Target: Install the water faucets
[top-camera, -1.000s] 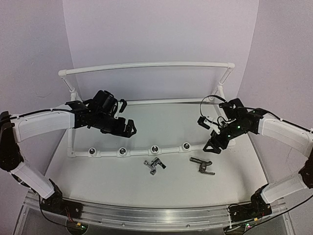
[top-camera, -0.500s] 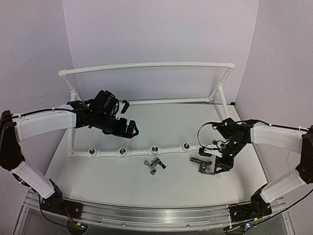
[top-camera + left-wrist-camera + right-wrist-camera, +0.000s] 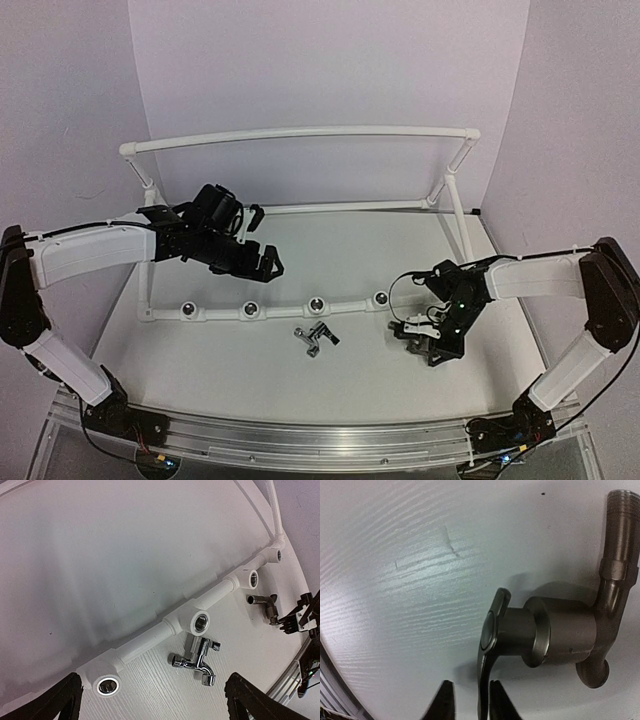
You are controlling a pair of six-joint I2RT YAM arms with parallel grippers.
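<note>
Closely seen from the right wrist, the grey faucet [image 3: 560,635] lay on its side on the white table [image 3: 395,555]. It was a dull, dark grey metal piece with a stout round body. A flat lever [image 3: 487,640] stood on a short neck at its 9 o'clock, a threaded stem [image 3: 622,510] rose toward 1 o'clock, and a short spout [image 3: 595,672] curled down at 5 o'clock.

The right gripper [image 3: 470,702] sat low over it, its two fingertips standing nearly together on either side of the lever's lower end. Only the tips showed, so we could not tell whether they pinched it.

From above, this faucet sat at about 4 o'clock on the table, at 5 o'clock of the last socket [image 3: 381,297] of the pipe frame [image 3: 300,132]. The chrome faucet [image 3: 316,338], brighter and shinier, with angular arms, lay loose at 6 o'clock of the third socket [image 3: 317,303], apart from the frame.

The left gripper [image 3: 268,262] hung above the frame near 10 o'clock, jaws wide apart and holding nothing.
</note>
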